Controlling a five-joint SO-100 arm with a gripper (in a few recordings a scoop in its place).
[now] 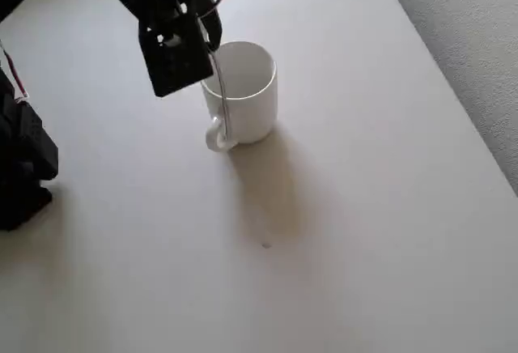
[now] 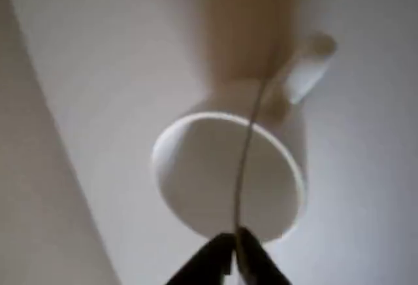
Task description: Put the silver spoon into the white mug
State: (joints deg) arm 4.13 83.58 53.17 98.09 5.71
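Note:
The white mug [image 1: 243, 94] stands upright on the pale table, its loop handle [image 1: 216, 138] toward the picture's lower left. My black gripper [image 1: 209, 45] hovers just above the mug's upper-left rim, shut on the silver spoon [image 1: 222, 98]. The spoon shows as a thin shiny line running from the jaws across the rim toward the mug's handle. In the wrist view my gripper [image 2: 236, 249] pinches the spoon [image 2: 247, 148] at the bottom edge. The spoon lies across the open mouth of the mug [image 2: 196, 180] and reaches past the rim by the handle [image 2: 307, 69]. Whether its far end touches the mug is unclear.
The arm's black base [image 1: 20, 167] stands at the left edge of the overhead view. The table's edge [image 1: 453, 86] runs diagonally at the right, with grey floor [image 1: 477, 13] beyond. Bare tabletop [image 1: 324, 272] spreads below and right of the mug.

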